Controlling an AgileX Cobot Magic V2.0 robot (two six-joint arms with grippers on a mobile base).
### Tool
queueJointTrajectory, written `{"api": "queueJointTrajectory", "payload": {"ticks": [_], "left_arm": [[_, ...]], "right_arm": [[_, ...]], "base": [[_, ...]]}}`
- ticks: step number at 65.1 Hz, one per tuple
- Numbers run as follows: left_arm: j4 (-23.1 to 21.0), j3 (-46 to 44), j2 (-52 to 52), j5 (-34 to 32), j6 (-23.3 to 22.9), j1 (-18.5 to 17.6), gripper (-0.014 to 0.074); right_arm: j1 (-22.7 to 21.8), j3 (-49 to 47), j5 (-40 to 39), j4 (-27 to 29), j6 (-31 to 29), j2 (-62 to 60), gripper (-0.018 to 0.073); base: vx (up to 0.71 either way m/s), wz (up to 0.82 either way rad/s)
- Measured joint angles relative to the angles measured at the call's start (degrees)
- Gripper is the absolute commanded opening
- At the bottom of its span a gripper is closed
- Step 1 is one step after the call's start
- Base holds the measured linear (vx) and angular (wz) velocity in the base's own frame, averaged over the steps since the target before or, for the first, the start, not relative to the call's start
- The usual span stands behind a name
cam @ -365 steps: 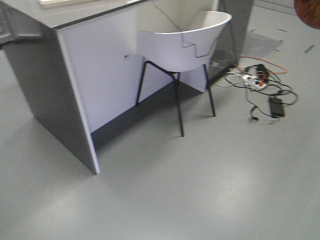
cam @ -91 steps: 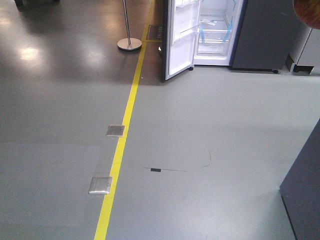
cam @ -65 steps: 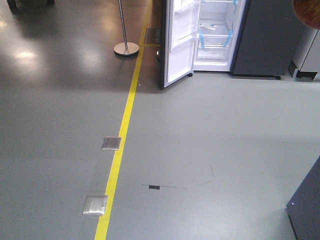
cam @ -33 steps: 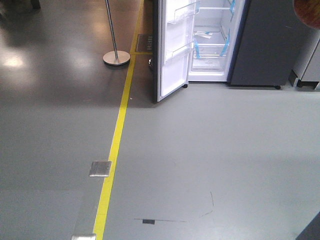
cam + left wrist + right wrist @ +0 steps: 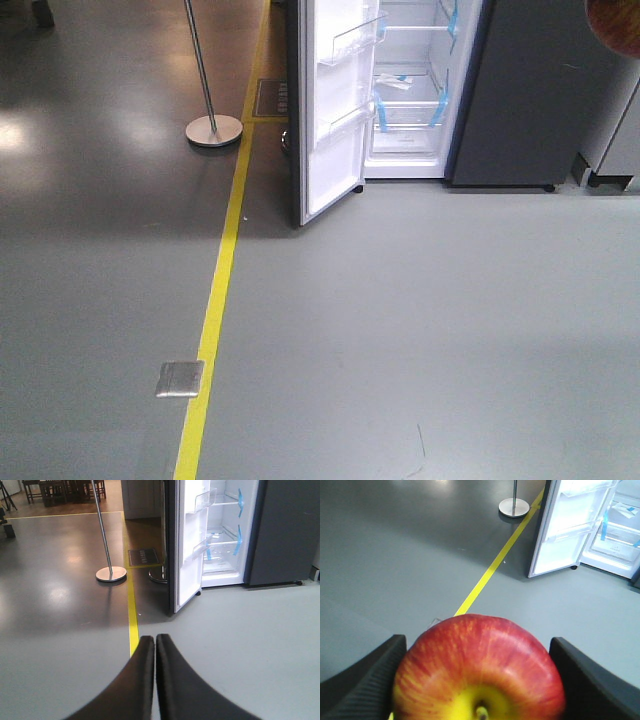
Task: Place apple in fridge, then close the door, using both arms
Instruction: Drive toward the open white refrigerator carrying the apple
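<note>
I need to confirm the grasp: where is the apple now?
Right wrist view, centre bottom: the apple sits between the fingers of the right gripper, with the open fridge at upper right.

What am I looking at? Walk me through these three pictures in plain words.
This is a mobile robot with two arms, each ending in a two-fingered gripper. The front camera looks ahead from its body: grey floor, a yellow line, a post on a round base, and the fridge with its door standing open. The left wrist camera shows the left gripper, shut and empty. The right wrist camera shows the right gripper clamped on a red-and-yellow apple. The fridge is across the floor, ahead.
</note>
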Motion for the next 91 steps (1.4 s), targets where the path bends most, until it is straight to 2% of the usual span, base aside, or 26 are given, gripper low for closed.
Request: {"api": "queueJointTrajectory", "payload": {"ticks": [91], "left_arm": [[0.0,0.0,0.0,0.0,0.0,0.0,-0.0007]], "right_arm": [[0.0,0.0,0.0,0.0,0.0,0.0,0.0104]], "base": [[0.25,0.0]]}}
